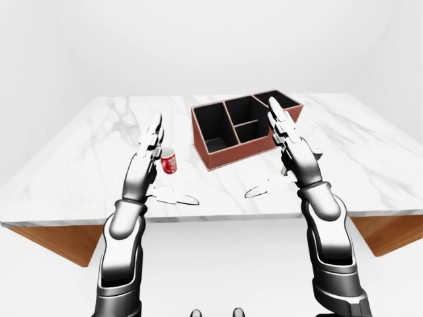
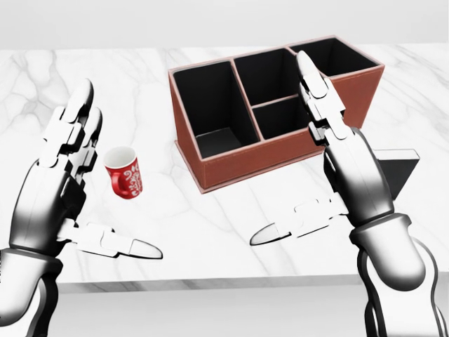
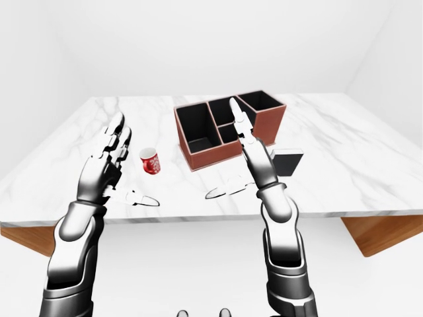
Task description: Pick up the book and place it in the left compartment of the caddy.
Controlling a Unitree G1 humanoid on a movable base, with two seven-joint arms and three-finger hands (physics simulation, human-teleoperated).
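At 3 o'clock in the head view, behind my right hand, book stands upright on worktop, just right of caddy | step: approach, nothing held, both hands' fingers spread wide | next: right hand reaches right, closes on book | long axis: cannot tell, mostly hidden | left hand idle by mug

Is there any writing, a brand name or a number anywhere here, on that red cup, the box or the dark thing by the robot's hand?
None can be read.
Red mug: a white swirl pattern only, no letters.
Caddy: plain brown walls, black inside, no label.
Book: a plain dark cover, largely hidden behind the right hand in the head view; no title shows.
Marble table: grey veins, no marks.
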